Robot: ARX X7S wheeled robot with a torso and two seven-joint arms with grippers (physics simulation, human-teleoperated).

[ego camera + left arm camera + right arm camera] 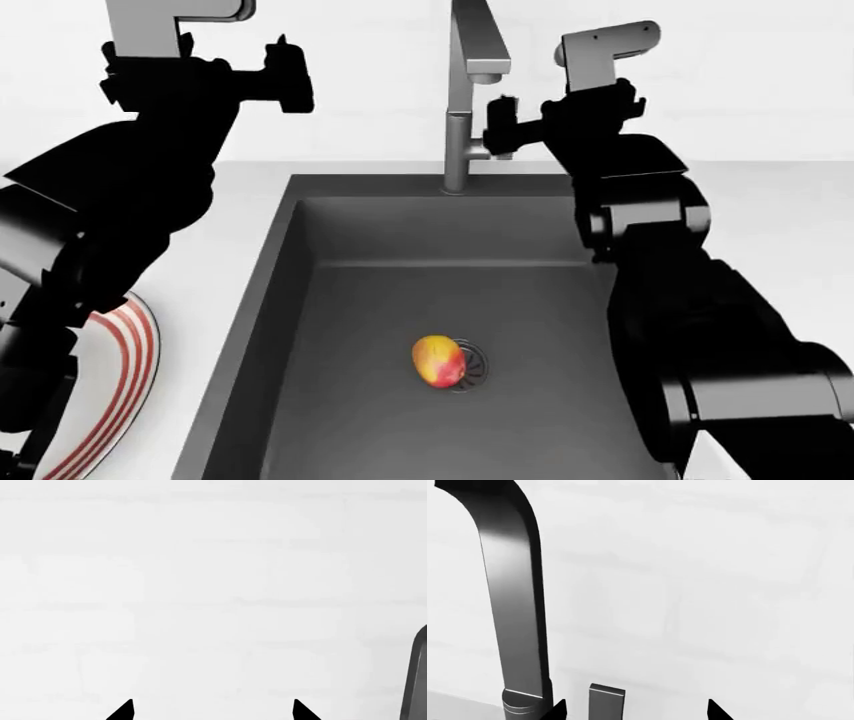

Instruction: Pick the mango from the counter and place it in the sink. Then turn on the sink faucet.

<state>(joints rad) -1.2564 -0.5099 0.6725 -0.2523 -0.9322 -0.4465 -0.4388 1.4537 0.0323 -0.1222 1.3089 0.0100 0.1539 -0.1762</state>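
In the head view, a dark grey sink (334, 300) fills the centre of the frame, set into a white counter (227, 230). A yellow-orange mango (439, 360) with a red blush lies on the sink floor in the lower centre, touching the round silver drain (478, 365). So the fruit already sits where the task wants it, and the tap is the thing left to handle. The faucet (462, 100) rises at the top centre behind the basin, a squared steel post with an angular spout. Its small side lever (606, 700) shows in the right wrist view at the bottom edge, just beside the post. The right end effector (501, 125) hovers in the upper centre of the head view, close beside the post; in its wrist view the two dark fingertips (557, 710) stand apart, with the lever between them. The left end effector (287, 75) hangs at the upper left, facing the pale wall, its tips apart and holding nothing. The lever is probably rigid, smooth metal, so it may slip under a pinch; a push near its free end looks best. A red-striped plate (114, 400) lies on the counter at lower left.
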